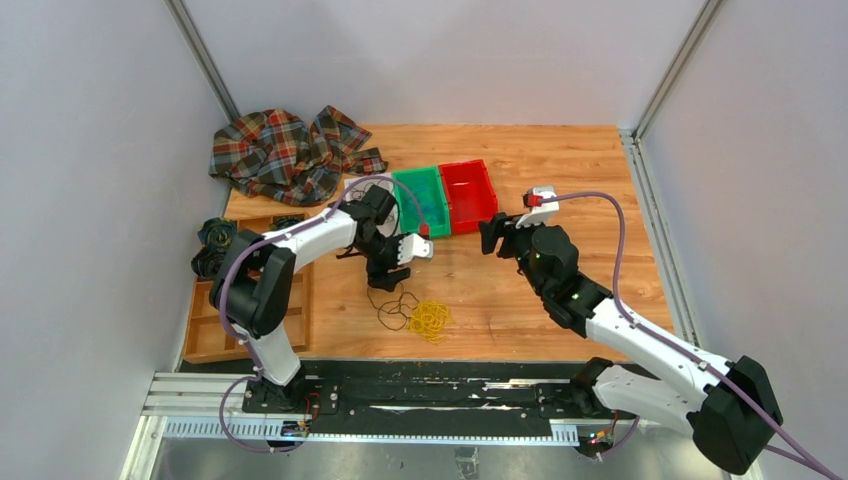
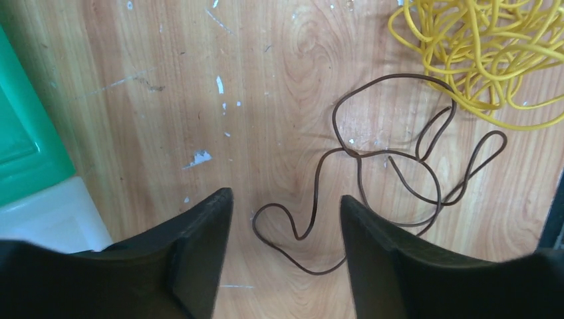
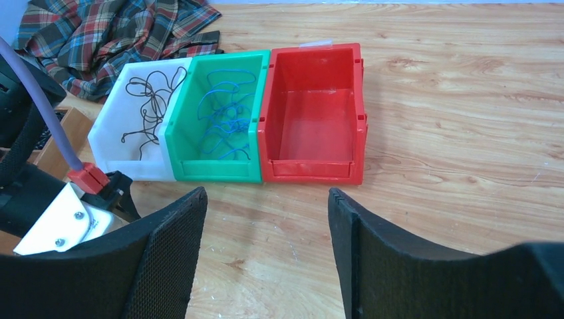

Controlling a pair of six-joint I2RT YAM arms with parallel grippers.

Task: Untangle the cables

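Closest to the front edge of the counter (image 1: 520, 320) is the yellow cable (image 1: 430, 318), bunched into a tight round heap. The dark cable (image 1: 392, 305) sprawls just left of it.

The left wrist cam shows way more than the overhead does. The dark one is a loose string of loops, with its long axis running from under the left hand (image 2: 286, 196) out to the yellow heap. One loop reaches the heap's edge, but I honestly can't tell if it's crossing or just touching. The left hand hangs over it, jaws apart, gripping nothing.

The right hand (image 3: 266, 193) is spread too, nothing in it, and it faces the bins. Its cam sees inside them: a black cable (image 3: 149, 100) in the white bin (image 3: 113, 133) and a blue cable (image 3: 223, 119) in the green bin (image 3: 213, 169), with the red bin (image 3: 312, 169) touching that one. The plaid cloth (image 1: 285, 150) is crumpled at the back.
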